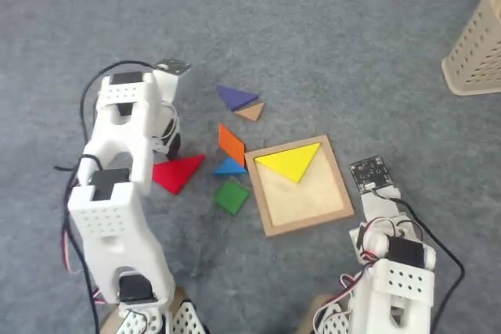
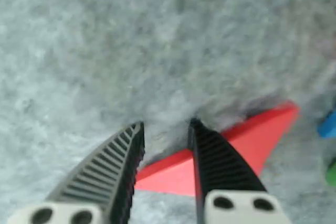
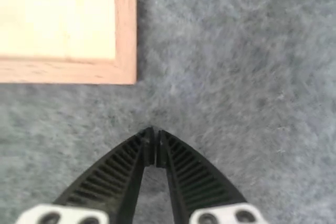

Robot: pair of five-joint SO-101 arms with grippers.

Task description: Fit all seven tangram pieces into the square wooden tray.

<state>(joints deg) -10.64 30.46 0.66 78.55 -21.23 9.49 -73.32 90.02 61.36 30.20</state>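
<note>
Left wrist view shows the left end effector (image 2: 166, 127) spread, one finger lying over the flat red triangle (image 2: 247, 135) and the other on the grey tabletop (image 2: 157, 35) just beside the piece's edge. The right end effector (image 3: 155, 132) is pressed together near a corner of the square wooden tray (image 3: 126, 30). Seen from above, the red triangle lies left of the tray, apart from it. A yellow triangle (image 1: 291, 162) sits inside against the far rim. An orange piece (image 1: 231, 142), blue triangle (image 1: 229, 167) and green square (image 1: 232, 196) cluster between them, with a purple triangle (image 1: 235, 97) and tan triangle (image 1: 251, 111) farther back.
</note>
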